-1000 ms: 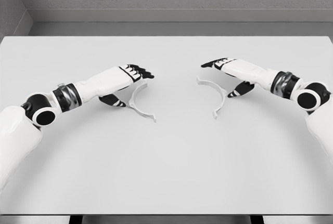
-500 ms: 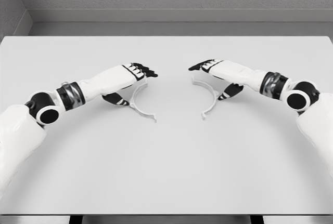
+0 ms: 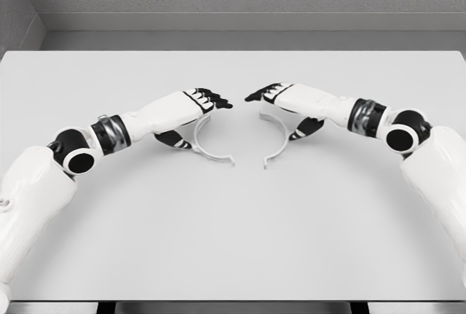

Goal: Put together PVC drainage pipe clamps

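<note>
Two white half-ring clamp pieces lie near the table's point(image 3: 233, 256) middle, open sides facing, their near ends close but not touching. Left hand point(image 3: 191, 110) pinches the left clamp half point(image 3: 207, 150): fingers reach over its far end, thumb tucked under on the left. Right hand point(image 3: 285, 104) mirrors this on the right clamp half point(image 3: 280, 143), fingers pointing left over the far end, thumb curled against the arc.

Two arms, smooth glossy white shells. Left hand point(image 3: 198, 103) & right hand point(image 3: 280, 98): white backs, black fingers w/ white segment bands. Dark metallic ring seen at each wrist; black-and-white round joint housing noted behind each.
</note>
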### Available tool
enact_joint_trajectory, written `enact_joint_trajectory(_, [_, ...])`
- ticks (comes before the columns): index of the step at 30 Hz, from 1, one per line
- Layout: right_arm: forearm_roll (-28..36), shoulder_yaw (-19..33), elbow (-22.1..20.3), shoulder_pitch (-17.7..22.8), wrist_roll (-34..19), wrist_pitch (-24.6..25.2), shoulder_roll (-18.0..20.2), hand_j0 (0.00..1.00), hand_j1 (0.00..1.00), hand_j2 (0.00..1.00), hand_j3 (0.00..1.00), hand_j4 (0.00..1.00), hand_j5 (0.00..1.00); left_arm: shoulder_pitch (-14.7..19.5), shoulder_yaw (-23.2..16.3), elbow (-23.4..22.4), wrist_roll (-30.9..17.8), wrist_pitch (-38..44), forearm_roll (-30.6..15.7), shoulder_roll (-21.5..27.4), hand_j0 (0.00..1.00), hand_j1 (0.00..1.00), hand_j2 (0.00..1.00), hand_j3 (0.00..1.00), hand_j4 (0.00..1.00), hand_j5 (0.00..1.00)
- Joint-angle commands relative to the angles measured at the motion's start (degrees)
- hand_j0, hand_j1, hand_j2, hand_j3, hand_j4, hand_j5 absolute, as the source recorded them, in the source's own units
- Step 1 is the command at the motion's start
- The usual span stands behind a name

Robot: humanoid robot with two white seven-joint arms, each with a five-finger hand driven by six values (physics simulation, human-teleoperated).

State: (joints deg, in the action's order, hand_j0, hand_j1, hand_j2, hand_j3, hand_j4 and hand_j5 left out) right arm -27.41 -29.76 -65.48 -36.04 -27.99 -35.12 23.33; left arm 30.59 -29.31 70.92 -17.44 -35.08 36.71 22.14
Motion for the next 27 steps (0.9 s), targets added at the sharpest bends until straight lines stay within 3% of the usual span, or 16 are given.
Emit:
enact_joint_trajectory(1, [0.26, -0.21, 0.0, 0.0, 0.04, 0.12, -0.39, 1.0, 1.0, 1.0, 1.0, 1.0, 1.0, 0.0, 0.04, 0.01, 0.04, 0.08, -0.41, -0.08, 1.0, 1.0, 1.0, 1.0, 1.0, 1.0])
enact_joint_trajectory(8, [0.17, -1.09, 0.53, -0.97, 0.04, 0.12, -1.54, 1.0, 1.0, 1.0, 1.0, 1.0, 1.0, 0.62, 0.13, -0.25, 0.12, 0.08, -0.59, 0.71, 1.0, 1.0, 1.0, 1.0, 1.0, 1.0])
enact_joint_trajectory(18, [1.4, -0.39, 0.17, -1.84, 0.3, 0.12, -0.92, 1.0, 1.0, 1.0, 1.0, 1.0, 1.0, 4.04, 0.31, -6.85, 0.12, 0.08, -0.67, 1.5, 1.0, 1.0, 1.0, 1.0, 1.0, 1.0])
enact_joint_trajectory(27, [1.49, 1.2, -0.09, -0.53, 0.22, 0.12, 0.75, 1.0, 1.0, 1.0, 1.0, 1.0, 1.0, 6.68, 0.13, -9.39, 0.12, 0.08, -0.59, 0.89, 1.0, 1.0, 1.0, 1.0, 1.0, 1.0])
